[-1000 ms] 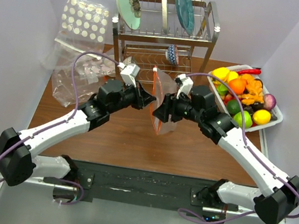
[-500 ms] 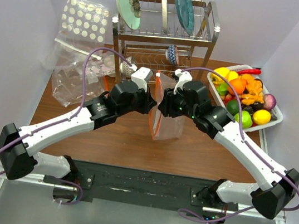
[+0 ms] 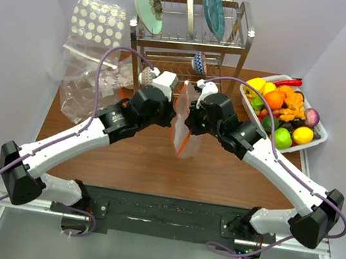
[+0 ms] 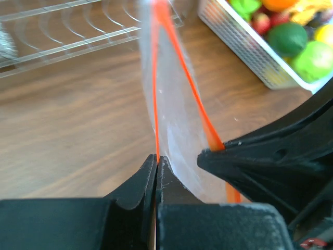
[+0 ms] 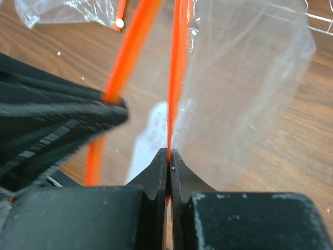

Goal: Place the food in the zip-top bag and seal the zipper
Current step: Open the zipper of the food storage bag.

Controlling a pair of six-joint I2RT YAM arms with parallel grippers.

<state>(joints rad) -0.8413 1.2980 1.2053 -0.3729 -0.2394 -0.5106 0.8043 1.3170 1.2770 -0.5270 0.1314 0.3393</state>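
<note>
Now zipper (image 4: 155,94) lips are clenched separately by left fingers (image 4: 141,182) and right fingers (image 5: 155,177), so zip-top bag (image 3: 183,132) mouth is spread for food (image 3: 281,110).

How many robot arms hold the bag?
2. The left end effector pinches one side of the zipper on the zip-top bag; the right end effector pinches the other.

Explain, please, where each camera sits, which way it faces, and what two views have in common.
Top external: above and behind the arms, looking down on the table; both arms and their bases show, with the zip-top bag between them.
Left wrist: on the left arm, looking past the left end effector toward the fruit tray.
Right wrist: on the right arm, looking past the right end effector down at the bag.
Both wrist views share the orange zipper.
</note>
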